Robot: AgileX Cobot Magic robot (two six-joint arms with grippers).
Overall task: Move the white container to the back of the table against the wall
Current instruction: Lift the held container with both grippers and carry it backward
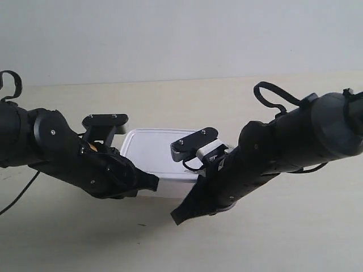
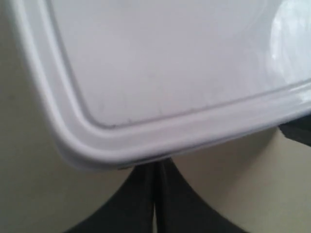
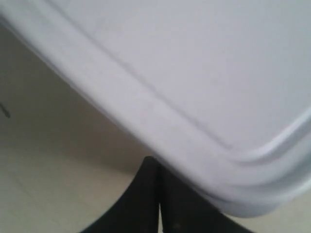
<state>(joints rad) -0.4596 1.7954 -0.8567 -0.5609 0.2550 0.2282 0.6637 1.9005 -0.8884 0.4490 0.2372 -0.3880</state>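
White container (image 1: 154, 148) is seen mid-tabletop (image 1: 295, 232), well short of the wall (image 1: 181, 34).
Left gripper (image 2: 155, 170) and right gripper (image 3: 159, 167) are clenched empty, apparently pressed against its side below the rim.

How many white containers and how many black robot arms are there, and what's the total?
White containers: 1, the white container
Black arms: 2, the arm at the exterior view's left and the arm at the exterior view's right
Total: 3

Left end effector (image 2: 155, 171) and right end effector (image 3: 157, 169), jaws tight together.
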